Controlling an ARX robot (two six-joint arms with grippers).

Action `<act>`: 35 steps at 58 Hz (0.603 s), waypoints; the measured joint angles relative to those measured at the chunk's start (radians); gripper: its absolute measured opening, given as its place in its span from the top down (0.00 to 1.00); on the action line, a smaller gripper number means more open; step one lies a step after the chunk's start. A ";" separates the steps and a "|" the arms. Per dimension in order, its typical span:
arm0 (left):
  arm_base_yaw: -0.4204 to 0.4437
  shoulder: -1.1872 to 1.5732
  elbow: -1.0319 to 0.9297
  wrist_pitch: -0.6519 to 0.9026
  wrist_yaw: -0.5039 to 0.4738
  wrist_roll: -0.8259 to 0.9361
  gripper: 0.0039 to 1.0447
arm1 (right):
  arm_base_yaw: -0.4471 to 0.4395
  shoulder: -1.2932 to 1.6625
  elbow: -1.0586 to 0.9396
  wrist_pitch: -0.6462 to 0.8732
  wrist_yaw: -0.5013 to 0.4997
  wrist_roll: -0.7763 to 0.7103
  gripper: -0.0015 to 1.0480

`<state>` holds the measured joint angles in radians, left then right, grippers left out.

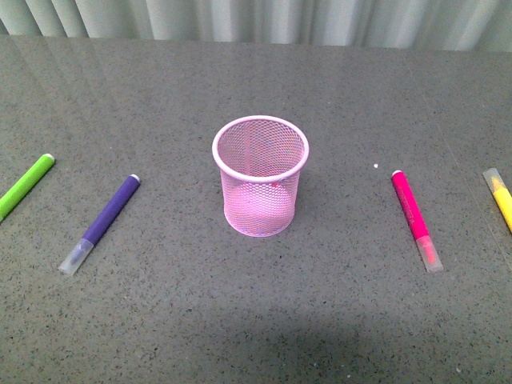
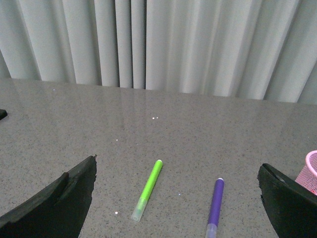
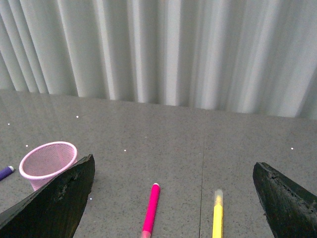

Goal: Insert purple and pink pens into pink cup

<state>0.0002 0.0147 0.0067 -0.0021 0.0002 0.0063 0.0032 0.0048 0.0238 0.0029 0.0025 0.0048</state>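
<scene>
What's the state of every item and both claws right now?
pink cup: upright, no pens inside.
purple pen: lying flat, capped, outside cup.
pink pen: lying flat, capped, outside cup.
green marker: lying flat.
yellow marker: lying flat, partly out of frame.
left claw: open, empty.
right claw: open, empty.

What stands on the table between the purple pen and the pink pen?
The pink cup stands upright there, touching neither the purple pen nor the pink pen; the front view shows it.
</scene>
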 joint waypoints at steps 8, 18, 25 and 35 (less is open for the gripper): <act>0.000 0.002 0.000 -0.002 -0.001 -0.002 0.07 | 0.000 0.000 0.000 0.000 0.000 0.000 0.07; 0.053 0.380 0.245 -0.297 0.031 -0.479 0.07 | 0.000 0.000 0.000 0.000 -0.003 0.000 0.07; 0.125 0.613 0.404 -0.214 0.093 -0.546 0.07 | 0.000 0.000 0.000 0.000 -0.002 0.000 0.07; 0.122 0.986 0.647 -0.084 0.113 -0.494 0.07 | 0.000 0.000 0.000 0.000 -0.002 0.000 0.07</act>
<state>0.1219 1.0008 0.6533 -0.0860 0.1131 -0.4881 0.0032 0.0048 0.0238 0.0025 0.0006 0.0048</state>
